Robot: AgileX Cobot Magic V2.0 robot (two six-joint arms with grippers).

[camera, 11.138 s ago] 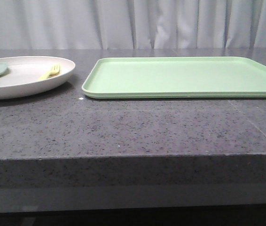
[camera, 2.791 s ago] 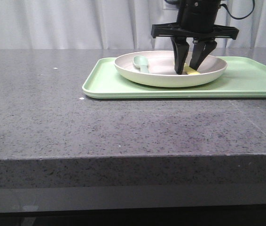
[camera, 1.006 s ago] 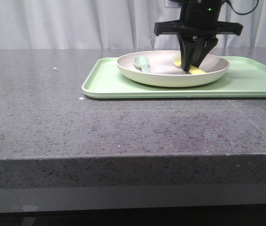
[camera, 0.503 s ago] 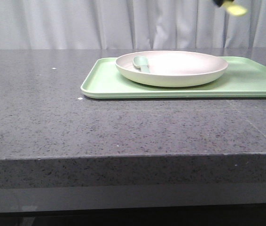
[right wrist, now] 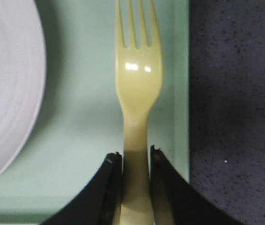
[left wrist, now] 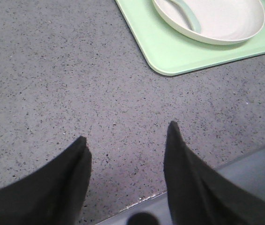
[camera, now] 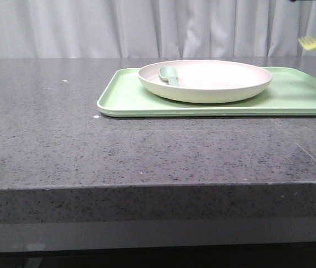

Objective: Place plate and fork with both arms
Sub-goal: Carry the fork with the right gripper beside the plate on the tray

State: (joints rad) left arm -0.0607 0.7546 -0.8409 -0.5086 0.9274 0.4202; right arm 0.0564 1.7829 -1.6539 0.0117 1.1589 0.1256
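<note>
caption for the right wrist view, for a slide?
Right claw holds the fork by its handle above the tray, beside the plate.

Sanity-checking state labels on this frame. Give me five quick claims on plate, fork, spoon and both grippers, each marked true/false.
1. The plate sits on the green tray. True.
2. The fork lies in the plate. False: the right gripper holds it by the handle above the tray, beside the plate.
3. The spoon is in the plate. True.
4. The left gripper grips the plate's rim. False: it is open over bare countertop, apart from the tray.
5. The fork's tines point toward the gripper. False: they point away.
</note>
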